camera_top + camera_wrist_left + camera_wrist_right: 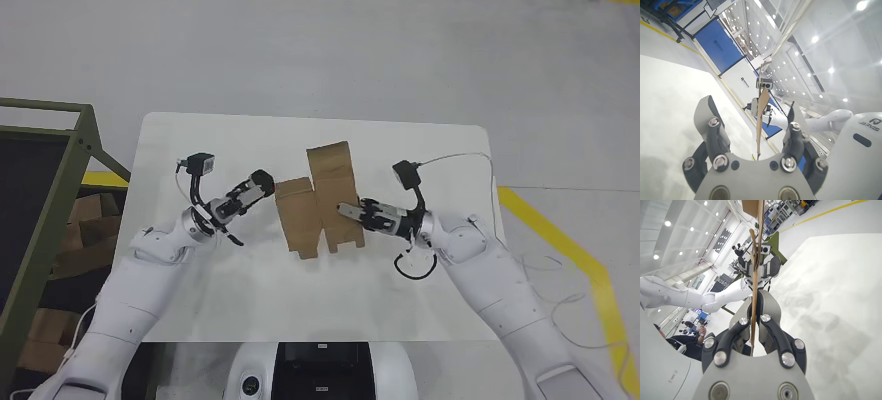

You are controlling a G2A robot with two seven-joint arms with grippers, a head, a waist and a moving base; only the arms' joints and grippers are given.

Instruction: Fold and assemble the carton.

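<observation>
Left hand (262, 184): fingers spread wide, holding nothing, just beside the left edge of the flattened brown cardboard carton (318, 200).
Carton: lies flat over the middle of the white surface (420, 300).
Right hand (347, 211): clamped on the carton's right edge.

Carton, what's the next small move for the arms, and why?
Probably close the left gripper on the carton: it stands open just short of the flat carton's near edge, while the right gripper is shut on the opposite side.
</observation>
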